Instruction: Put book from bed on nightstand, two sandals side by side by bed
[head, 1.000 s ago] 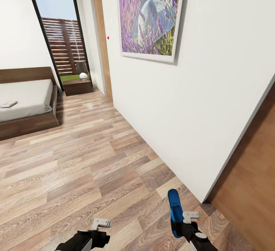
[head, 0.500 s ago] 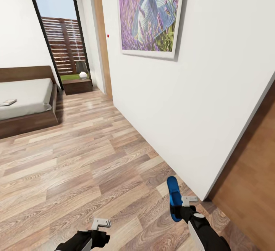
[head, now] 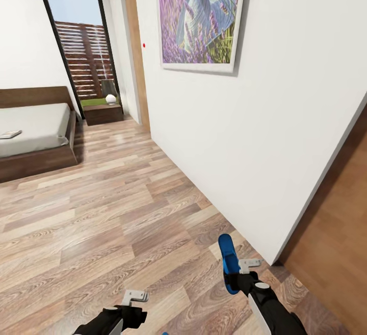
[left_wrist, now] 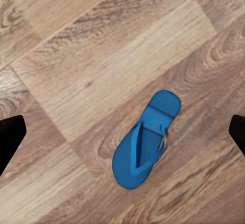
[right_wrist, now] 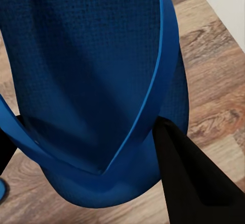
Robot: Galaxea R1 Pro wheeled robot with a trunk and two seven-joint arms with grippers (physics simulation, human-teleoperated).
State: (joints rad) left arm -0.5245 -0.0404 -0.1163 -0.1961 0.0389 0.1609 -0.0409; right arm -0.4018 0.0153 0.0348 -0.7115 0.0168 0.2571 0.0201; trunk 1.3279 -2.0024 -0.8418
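Two hands show low in the head view: the right hand grips a blue sandal, near the white wall; the left hand is spread, empty. Far left, the book lies on the bed.

Left wrist view: the second sandal lies flat on open floor, fingers wide apart.

Right wrist view: dark fingers clamp the sandal's sole.

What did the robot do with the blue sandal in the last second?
The right gripper, shut on one blue sandal, lifted it a little higher and slightly toward the left. The arm reached further forward. Nothing was grabbed or let go. The left gripper stayed open and still above the other sandal, which lies on the floor. The book stayed on the bed.
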